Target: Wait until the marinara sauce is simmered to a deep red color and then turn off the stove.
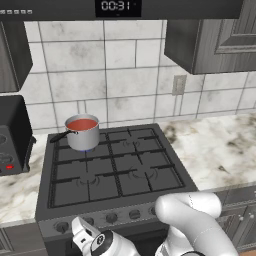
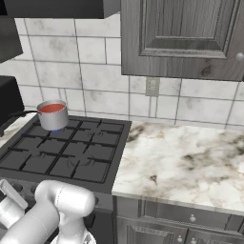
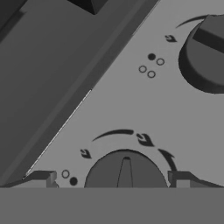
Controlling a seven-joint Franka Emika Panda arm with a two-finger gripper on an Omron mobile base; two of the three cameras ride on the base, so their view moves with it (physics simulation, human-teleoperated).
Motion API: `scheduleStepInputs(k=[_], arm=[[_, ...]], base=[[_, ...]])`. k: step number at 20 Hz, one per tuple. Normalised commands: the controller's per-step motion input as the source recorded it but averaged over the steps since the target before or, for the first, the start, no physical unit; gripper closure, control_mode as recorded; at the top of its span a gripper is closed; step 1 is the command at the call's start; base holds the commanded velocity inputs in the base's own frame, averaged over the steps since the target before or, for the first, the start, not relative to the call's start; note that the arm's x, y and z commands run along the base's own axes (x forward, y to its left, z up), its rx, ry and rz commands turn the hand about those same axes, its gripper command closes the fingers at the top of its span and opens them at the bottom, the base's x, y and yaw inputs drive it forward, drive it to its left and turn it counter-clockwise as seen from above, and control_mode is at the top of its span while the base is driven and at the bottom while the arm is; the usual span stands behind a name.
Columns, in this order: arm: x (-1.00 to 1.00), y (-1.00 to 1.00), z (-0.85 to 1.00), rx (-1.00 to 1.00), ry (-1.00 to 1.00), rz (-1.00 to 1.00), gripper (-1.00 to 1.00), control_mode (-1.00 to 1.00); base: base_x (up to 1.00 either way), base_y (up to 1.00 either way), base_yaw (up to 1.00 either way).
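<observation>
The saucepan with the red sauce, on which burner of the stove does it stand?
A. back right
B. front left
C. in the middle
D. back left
D: the saucepan stands on the back left burner of the stove, close to the tiled wall, with a blue flame under it; the same corner shows in the right base view.

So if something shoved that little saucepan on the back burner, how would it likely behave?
The saucepan looks rigid steel, so it should slide, not flex. It is nearly full of marinara sauce, so a shove probably slops liquid over the rim. Its long handle sticks out to one side, and it sits on the stove grates, so it may catch and pivot.
</observation>
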Motion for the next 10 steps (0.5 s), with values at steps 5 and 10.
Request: scheduleStepInputs(k=[5,10], arm=[[0.0,0.0,0.0,0.0,0.0,0.0,-1.0,-1.0],[0.0,0.0,0.0,0.0,0.0,0.0,-1.0,-1.0]], base=[[0.0,0.0,0.0],[0.0,0.0,0.0]])
